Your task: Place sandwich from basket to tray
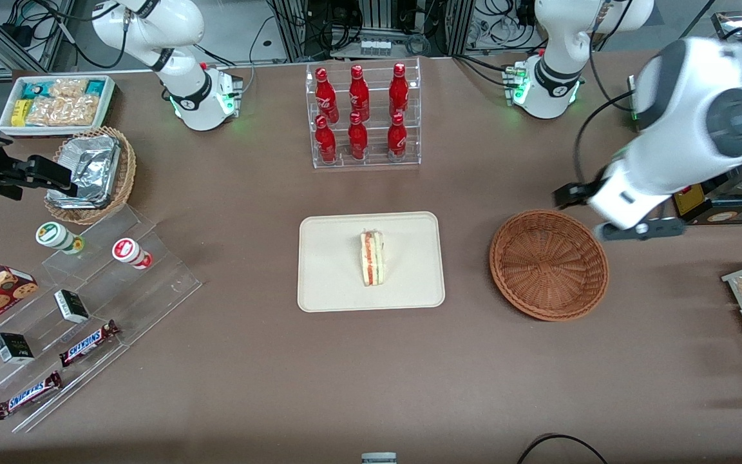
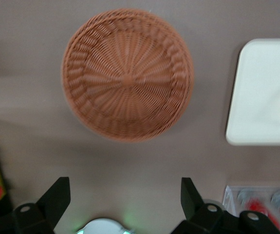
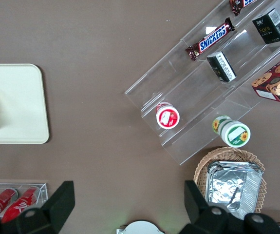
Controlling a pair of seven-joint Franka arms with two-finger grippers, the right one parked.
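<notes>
One sandwich on tray; gripper above one basket.

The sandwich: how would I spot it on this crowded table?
Find the flat cream rectangular tray mid-table, nearer the front camera than the clear rack of red bottles. The small triangular sandwich lies on it, alone, showing red-orange and green filling stripes. The round reddish-brown wicker basket beside it is empty, with the open gripper above.

The left arm is glossy white with dark grey round joint caps. Its gripper has black wedge-shaped fingers. A black cable loops alongside.
</notes>
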